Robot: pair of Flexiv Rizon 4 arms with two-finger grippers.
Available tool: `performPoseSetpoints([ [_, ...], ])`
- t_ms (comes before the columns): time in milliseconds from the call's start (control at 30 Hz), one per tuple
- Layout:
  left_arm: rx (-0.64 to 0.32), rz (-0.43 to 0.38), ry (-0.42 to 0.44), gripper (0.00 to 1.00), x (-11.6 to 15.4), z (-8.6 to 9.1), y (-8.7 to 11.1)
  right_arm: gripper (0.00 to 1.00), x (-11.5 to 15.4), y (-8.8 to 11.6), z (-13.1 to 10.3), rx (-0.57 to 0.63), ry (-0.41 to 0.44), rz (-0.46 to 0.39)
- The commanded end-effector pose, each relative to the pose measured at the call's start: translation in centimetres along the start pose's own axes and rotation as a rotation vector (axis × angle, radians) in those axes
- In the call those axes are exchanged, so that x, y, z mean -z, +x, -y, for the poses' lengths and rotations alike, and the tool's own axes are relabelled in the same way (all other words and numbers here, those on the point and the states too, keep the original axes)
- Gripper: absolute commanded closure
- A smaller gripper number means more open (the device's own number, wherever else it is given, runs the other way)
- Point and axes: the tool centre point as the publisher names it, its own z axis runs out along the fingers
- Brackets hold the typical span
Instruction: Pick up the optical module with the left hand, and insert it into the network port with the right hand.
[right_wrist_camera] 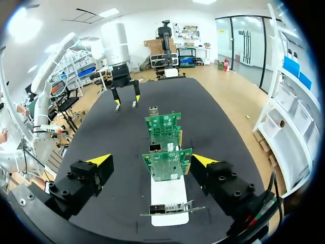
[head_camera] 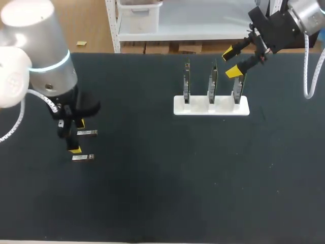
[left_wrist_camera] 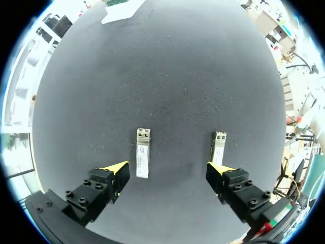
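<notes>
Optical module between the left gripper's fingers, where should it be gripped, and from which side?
Pinch its long sides near mid-length, straight down from above. The slim optical module lies flat on the table, with the open fingers of the left gripper either side of its width. Centre first: a second module lies at one fingertip.

Left end effector (left_wrist_camera: 167, 170), right end effector (right_wrist_camera: 152, 159): agape
</notes>
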Motion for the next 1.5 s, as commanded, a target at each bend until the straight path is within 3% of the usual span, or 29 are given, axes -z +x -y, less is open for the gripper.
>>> performPoseSetpoints([
  [33, 0.001, -0.003, 0.006, 0.0, -0.4, -0.5, -0.2, 0.0, 0.0, 0.0, -0.1, 0.0, 0.003, 0.0],
  [1067, 0.018, -0.028, -0.024, 0.0, -1.3, -1.9, 0.0, 0.0, 0.0, 0.0, -0.1, 0.0, 0.003, 0.0],
  [1100, 0.012, -0.023, -0.016, 0.49, -1.3, -1.9, 0.0, 0.0, 0.0, 0.0, -0.1, 0.0, 0.003, 0.0],
  [1167, 0.011, -0.022, -0.016, 0.9, -1.4, -1.9, -0.1, 0.0, 0.0, 0.0, -0.1, 0.0, 0.003, 0.0],
  [1200, 0.01, -0.021, -0.015, 1.0, -1.4, -1.9, -0.1, 0.0, 0.0, 0.0, -0.1, 0.0, 0.003, 0.0],
  [1500, 0.01, -0.02, -0.012, 1.0, -1.5, -2.0, -0.2, 0.0, 0.0, 0.0, -0.1, 0.0, 0.003, 0.0],
])
